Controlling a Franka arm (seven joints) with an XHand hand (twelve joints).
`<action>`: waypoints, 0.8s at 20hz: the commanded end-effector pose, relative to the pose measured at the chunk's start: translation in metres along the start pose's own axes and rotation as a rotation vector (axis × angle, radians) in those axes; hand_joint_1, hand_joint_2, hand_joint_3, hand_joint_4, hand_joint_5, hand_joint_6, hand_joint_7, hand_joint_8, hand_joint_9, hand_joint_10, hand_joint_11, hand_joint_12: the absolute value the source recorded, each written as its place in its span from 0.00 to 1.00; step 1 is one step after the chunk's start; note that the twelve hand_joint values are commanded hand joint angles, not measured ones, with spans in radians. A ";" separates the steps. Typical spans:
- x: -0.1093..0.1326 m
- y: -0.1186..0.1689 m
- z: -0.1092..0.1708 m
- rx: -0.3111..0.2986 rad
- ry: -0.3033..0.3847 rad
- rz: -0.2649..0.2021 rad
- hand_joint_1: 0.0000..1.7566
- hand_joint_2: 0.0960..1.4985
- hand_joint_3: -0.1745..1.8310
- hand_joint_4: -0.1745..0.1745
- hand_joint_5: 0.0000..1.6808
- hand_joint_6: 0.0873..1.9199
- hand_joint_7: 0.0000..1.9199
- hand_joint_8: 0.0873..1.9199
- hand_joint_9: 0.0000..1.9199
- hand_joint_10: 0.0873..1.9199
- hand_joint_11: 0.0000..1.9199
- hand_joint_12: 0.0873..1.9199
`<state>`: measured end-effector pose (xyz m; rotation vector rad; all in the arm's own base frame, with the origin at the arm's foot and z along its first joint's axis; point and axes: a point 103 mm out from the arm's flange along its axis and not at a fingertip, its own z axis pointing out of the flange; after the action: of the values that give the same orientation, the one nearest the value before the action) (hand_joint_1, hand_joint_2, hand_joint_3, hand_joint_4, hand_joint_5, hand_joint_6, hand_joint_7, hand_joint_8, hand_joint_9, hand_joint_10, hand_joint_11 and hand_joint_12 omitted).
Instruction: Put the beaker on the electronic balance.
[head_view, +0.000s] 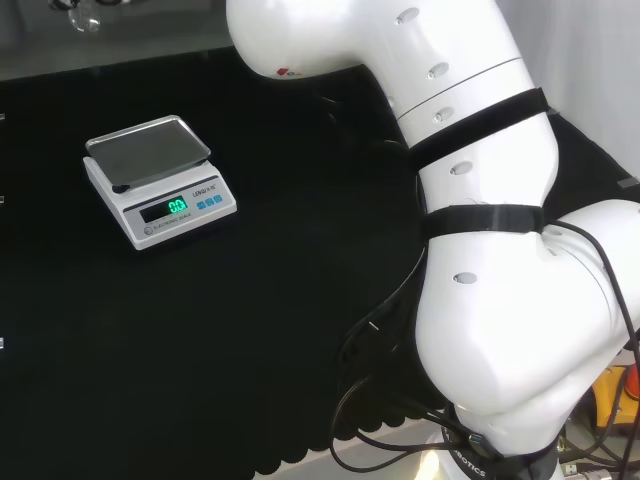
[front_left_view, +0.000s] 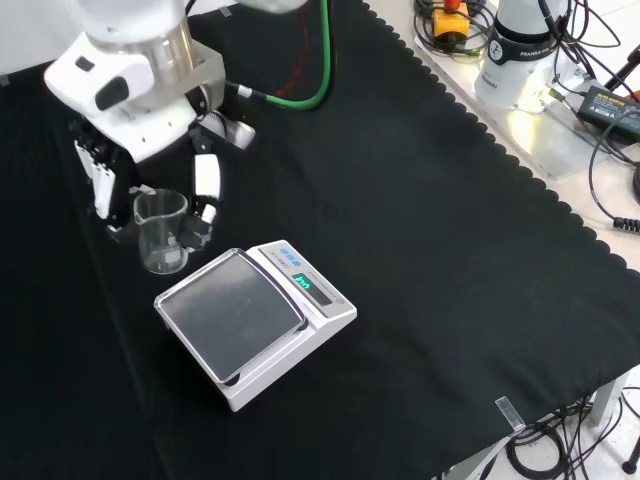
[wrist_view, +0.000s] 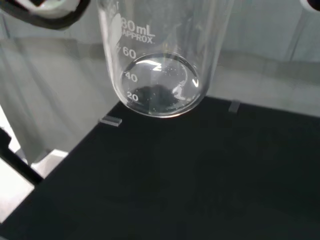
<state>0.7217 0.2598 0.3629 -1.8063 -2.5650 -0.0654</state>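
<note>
Clear glass catches the eye in the front view: the beaker (front_left_view: 162, 232) sits between the curled fingers (front_left_view: 205, 190) of the hand (front_left_view: 150, 190), gripped from both sides, upright, mouth open to the camera. It hangs at the upper left of that view, just beside the far corner of the electronic balance (front_left_view: 255, 320) and not over the pan. From the wrist view, the beaker (wrist_view: 162, 60) is close and large, its round base lifted off the black cloth (wrist_view: 190, 180), printed volume marks running up the wall, and nothing inside that can be made out. Over in the head view, the electronic balance (head_view: 160, 180) stands at the left on the black cloth (head_view: 250, 350), its grey pan (head_view: 148, 150) bare, its small green display lit, while the arm's white links (head_view: 480, 200) loom on the right. Back in the front view, the pan (front_left_view: 228, 312) is likewise bare, the balance sitting square on the cloth near the middle.
</note>
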 end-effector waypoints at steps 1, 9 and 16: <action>-0.045 -0.051 0.160 0.382 -0.084 -0.072 0.68 0.40 0.46 0.00 0.71 0.42 0.85 0.26 1.00 0.12 0.80 0.35; -0.062 -0.065 0.185 0.410 -0.051 -0.035 0.68 0.40 0.46 0.00 0.71 0.42 0.85 0.26 1.00 0.13 0.80 0.35; -0.066 -0.066 0.196 0.422 -0.041 -0.026 0.68 0.40 0.46 0.00 0.71 0.42 0.85 0.26 1.00 0.13 0.80 0.35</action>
<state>0.6923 0.2057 0.1803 -1.6501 -2.4260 0.4066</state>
